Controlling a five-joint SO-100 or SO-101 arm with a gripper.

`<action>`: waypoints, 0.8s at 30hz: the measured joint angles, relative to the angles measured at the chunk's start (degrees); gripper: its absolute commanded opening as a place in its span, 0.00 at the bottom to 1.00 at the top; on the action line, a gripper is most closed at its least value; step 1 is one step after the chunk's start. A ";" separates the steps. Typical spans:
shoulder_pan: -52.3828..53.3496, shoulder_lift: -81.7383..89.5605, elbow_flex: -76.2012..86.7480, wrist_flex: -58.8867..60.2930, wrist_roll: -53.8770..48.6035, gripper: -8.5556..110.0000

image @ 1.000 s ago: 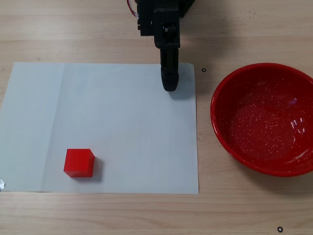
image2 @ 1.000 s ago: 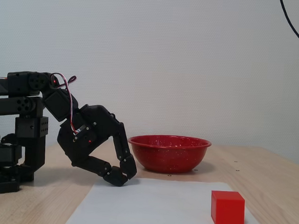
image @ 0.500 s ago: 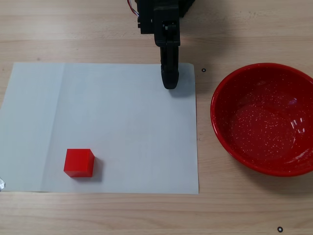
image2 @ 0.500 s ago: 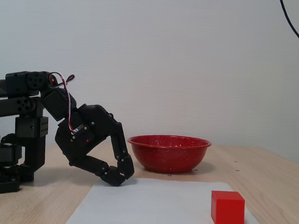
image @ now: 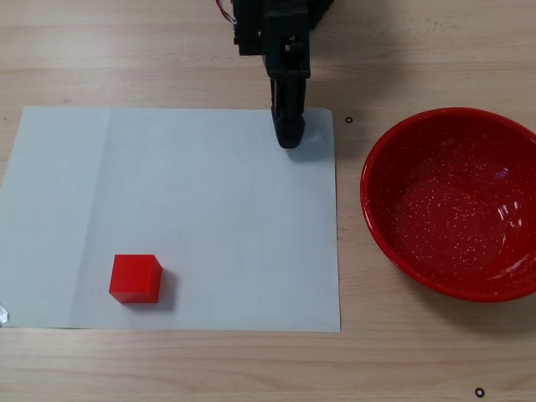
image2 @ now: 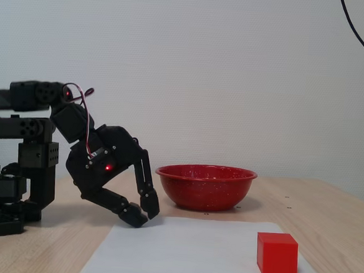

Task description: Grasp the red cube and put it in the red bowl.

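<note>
The red cube (image: 135, 278) sits on a white sheet of paper near its front left corner in a fixed view, and at the front right in the other fixed view (image2: 277, 254). The red bowl (image: 452, 201) stands empty on the wooden table right of the paper, with white speckles inside; its outer wall shows in the side-on fixed view (image2: 204, 191). My black gripper (image: 289, 138) hangs low over the paper's far edge, shut and empty, far from the cube. From the side its fingertips (image2: 144, 216) are together just above the paper.
The white paper (image: 209, 218) covers the middle of the wooden table. The arm's base (image2: 16, 187) stands at the left in the side-on fixed view. Small black marks dot the table near the bowl (image: 348, 120).
</note>
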 measured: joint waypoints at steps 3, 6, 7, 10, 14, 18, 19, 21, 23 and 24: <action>-0.53 -2.90 -3.69 1.93 0.00 0.07; -0.62 -6.68 -7.29 4.39 0.00 0.07; -1.14 -8.09 -8.88 5.01 0.00 0.07; -1.93 -11.43 -13.89 7.38 0.70 0.07; -2.11 -16.61 -21.09 10.63 3.16 0.07; -3.16 -21.97 -28.12 13.62 4.04 0.07; -3.87 -23.55 -29.88 14.41 4.22 0.07; -5.27 -26.10 -32.96 15.82 5.45 0.07; -6.50 -29.53 -36.12 16.88 6.68 0.07; -6.77 -31.20 -37.79 17.23 7.38 0.07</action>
